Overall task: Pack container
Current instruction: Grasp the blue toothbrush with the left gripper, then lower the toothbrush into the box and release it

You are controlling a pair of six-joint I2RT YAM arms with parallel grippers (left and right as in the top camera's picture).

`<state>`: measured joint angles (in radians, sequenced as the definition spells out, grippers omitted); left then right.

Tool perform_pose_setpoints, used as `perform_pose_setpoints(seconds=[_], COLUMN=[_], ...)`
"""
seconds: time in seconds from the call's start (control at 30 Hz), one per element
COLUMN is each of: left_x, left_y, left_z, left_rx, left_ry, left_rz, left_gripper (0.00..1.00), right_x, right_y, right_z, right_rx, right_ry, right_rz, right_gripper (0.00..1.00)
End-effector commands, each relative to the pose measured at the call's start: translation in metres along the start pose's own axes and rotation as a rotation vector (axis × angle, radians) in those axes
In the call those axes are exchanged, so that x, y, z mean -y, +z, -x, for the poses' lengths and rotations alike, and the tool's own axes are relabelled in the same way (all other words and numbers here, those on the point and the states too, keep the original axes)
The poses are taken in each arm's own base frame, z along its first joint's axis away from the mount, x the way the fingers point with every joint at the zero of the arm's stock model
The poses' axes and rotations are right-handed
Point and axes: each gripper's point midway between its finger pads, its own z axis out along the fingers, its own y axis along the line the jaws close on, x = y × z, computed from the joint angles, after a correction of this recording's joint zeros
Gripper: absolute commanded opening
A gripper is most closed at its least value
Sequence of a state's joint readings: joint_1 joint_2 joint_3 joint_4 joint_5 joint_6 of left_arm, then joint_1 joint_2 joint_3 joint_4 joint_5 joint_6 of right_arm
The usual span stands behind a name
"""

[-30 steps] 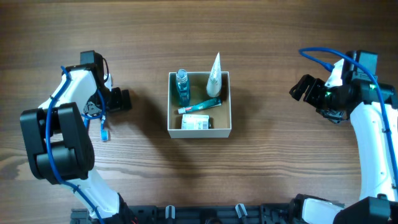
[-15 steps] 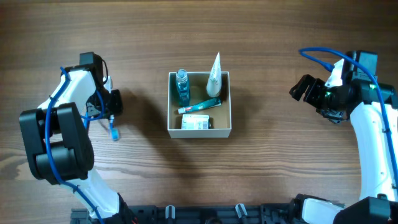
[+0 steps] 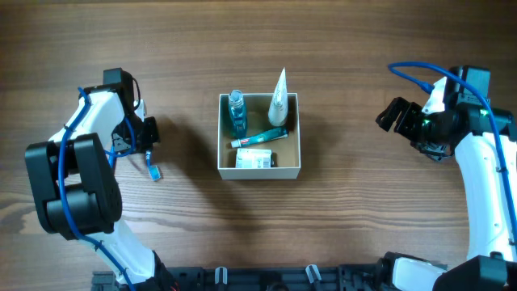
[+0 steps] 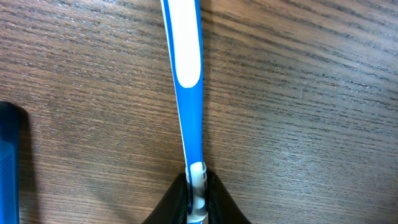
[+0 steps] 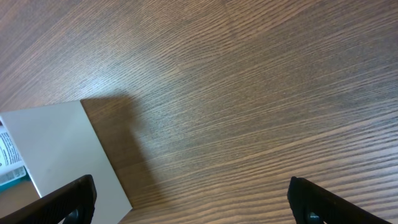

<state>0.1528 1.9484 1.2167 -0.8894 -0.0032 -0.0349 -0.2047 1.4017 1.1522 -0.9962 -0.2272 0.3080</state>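
Note:
A blue and white toothbrush (image 4: 189, 93) points away from my left gripper (image 4: 196, 199), whose jaws are shut on its near end. From overhead the toothbrush (image 3: 152, 167) is low over the wood, left of the container (image 3: 258, 172), with the left gripper (image 3: 147, 145) just above it. The container, a white-walled box with a tan inside, holds a blue bottle (image 3: 236, 113), a white tube (image 3: 279, 99), a toothpaste tube (image 3: 260, 138) and a small carton (image 3: 254, 160). My right gripper (image 3: 396, 114) is open over bare wood, right of the container. Its fingers (image 5: 68, 200) frame wood grain, with the container's white wall (image 5: 56, 149) at the left.
The wooden table (image 3: 347, 48) stretches around the box on all sides. A dark blue object (image 4: 9, 162) shows at the left edge of the left wrist view. Both arm bases stand near the table's front corners.
The left gripper has closed on the toothbrush's end, and the toothbrush has shifted a little right toward the container. The right arm has not moved.

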Motion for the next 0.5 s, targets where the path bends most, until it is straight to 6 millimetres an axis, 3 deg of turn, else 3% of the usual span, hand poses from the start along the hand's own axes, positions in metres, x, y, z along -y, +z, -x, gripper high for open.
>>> perform_pose_setpoints(seconds=[0.0,0.13,0.27,0.4,0.47], left_x=[0.004,0.005,0.011,0.029,0.042], left_y=[0.017,0.015,-0.004,-0.053,-0.088], left_z=[-0.017,-0.012,-0.005,0.005,0.006], left_rx=[-0.066,-0.049,-0.010,0.099,0.189], left_ry=[0.002,0.002,0.016,0.071,0.136], left_rz=[-0.030,-0.032,-0.039,-0.057,-0.068], left_gripper=[0.04,0.04,0.04,0.04,0.04], right_x=[0.005,0.005,0.008,0.011,0.010], right_y=[0.003,0.003,0.003,0.002,0.002], right_z=[-0.002,-0.002,-0.001,0.006,0.008], right_rx=[-0.008,-0.011,-0.004,0.031,0.039], right_ry=[-0.014,-0.013,0.021,0.115,0.114], right_rz=[-0.024,-0.025,-0.043,-0.059,-0.056], right_gripper=[1.00,1.00,1.00,1.00,1.00])
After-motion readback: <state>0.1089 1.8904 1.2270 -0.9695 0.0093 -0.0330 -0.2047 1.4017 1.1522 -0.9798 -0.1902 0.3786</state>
